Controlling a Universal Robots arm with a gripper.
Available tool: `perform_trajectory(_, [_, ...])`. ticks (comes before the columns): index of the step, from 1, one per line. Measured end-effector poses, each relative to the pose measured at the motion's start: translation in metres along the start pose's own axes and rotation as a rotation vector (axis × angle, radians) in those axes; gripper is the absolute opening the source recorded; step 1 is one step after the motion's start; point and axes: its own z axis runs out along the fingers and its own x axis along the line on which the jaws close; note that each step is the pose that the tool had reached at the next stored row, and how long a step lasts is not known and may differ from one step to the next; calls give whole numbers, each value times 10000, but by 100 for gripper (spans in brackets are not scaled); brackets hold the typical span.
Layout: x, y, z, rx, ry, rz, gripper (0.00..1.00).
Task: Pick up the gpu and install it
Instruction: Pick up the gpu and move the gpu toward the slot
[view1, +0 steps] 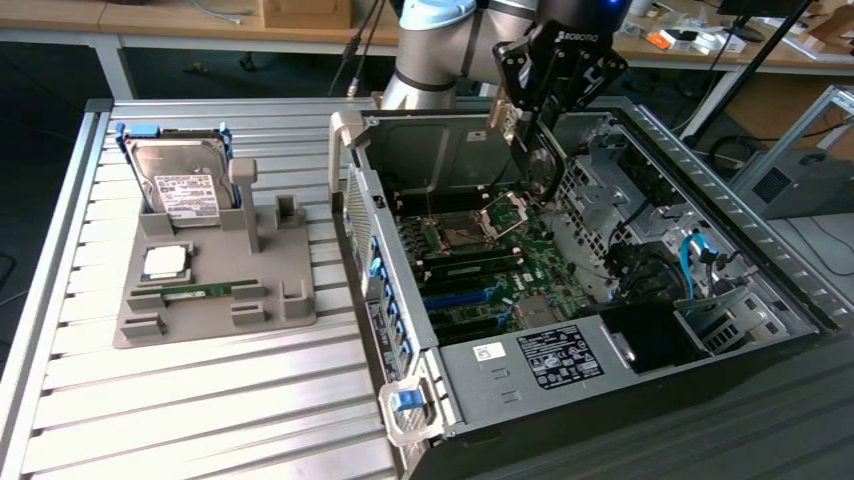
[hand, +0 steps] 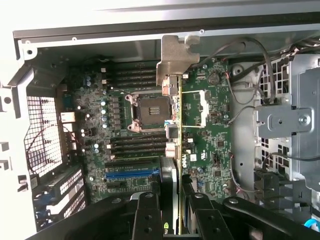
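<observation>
Gripper (hand: 176, 217) clamped on gpu (hand: 175, 57), held edge-on above motherboard (hand: 210, 115). Card likely light, stiff, fragile. Best gripped by board edges, off the components.

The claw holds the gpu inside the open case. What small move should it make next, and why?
Probably carry the gpu, held high, sideways toward the blue slot. The claw grips it above the motherboard near the empty CPU socket, apart from that slot, so lowering it here would likely strike other parts.
</observation>
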Motion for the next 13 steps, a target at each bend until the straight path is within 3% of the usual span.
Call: perform_trajectory(13, [-27,3,25,4,0,-1,27])
